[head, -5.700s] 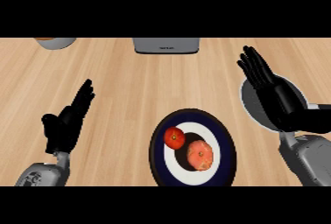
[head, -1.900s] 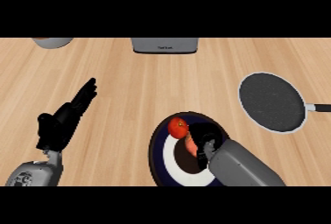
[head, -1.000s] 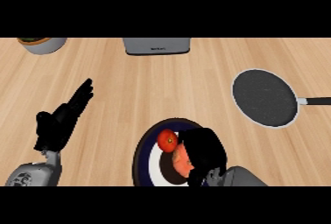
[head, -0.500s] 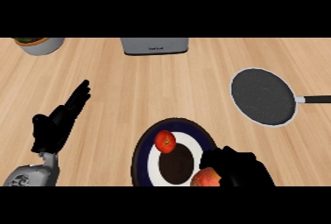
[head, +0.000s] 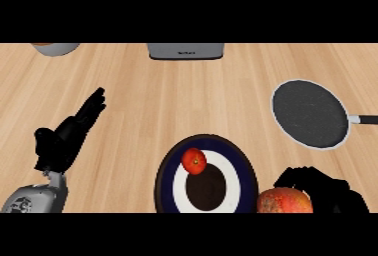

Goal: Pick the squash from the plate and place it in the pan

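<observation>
Squash (head: 284,201): we saw it orange-red and rounded, off the plate at its 4 o'clock edge.
Plate (head: 166,179): dark blue, white ring, dark centre.
Pan (head: 310,113): dark, round, pale-rimmed, at the plate's 2 o'clock.

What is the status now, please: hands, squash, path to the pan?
Right hand curled on squash, off the plate. Left hand open, resting at left. Pan bare; nothing in the way.

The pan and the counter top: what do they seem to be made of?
The pan: probably metal, going by its thin pale rim, with a dark matte inside that looks like a non-stick coating, and a black handle. The counter top: light wood or a wood-look laminate, going by the long grain lines and plank seams; which of the two cannot be told.
</observation>
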Controlling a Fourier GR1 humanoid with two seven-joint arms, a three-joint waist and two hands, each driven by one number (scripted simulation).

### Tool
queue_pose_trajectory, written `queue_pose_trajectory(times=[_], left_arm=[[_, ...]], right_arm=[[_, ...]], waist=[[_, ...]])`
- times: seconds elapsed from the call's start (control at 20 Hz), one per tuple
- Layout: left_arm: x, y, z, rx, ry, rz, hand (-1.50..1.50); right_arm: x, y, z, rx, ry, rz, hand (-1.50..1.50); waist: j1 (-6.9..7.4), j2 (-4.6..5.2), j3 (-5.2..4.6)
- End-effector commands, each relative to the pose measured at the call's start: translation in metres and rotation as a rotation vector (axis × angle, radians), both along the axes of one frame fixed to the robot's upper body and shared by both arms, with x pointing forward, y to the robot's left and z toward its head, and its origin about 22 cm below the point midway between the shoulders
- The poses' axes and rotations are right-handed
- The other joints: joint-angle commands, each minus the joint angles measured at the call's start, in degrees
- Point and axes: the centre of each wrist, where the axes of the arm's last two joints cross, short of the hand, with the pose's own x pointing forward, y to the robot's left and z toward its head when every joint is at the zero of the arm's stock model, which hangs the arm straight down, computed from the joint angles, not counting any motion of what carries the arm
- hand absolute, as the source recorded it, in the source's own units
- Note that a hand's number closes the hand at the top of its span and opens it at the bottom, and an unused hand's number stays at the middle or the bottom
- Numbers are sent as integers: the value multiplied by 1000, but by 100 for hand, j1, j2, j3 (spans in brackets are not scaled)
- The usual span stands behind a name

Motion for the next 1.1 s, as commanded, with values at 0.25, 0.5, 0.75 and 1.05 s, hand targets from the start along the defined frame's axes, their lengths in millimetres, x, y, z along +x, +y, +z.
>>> queue_pose_trajectory(times=[0.25, 0.5, 0.75, 1.05], left_arm=[[5, -3, 12, 20, -19, -25, 0], [16, -14, 9, 1, -12, -29, 0], [-3, -1, -10, -10, 11, -17, 0], [12, -5, 3, 4, -9, -22, 0]], right_arm=[[80, -53, -40, 76, -37, -60, 150], [111, -109, -59, 28, -93, -164, 150], [154, -133, -65, 29, -99, -158, 150], [195, -157, -94, 20, -87, -157, 150]], waist=[[115, 19, -4], [89, 26, -2], [121, 19, -6], [136, 31, -4]])
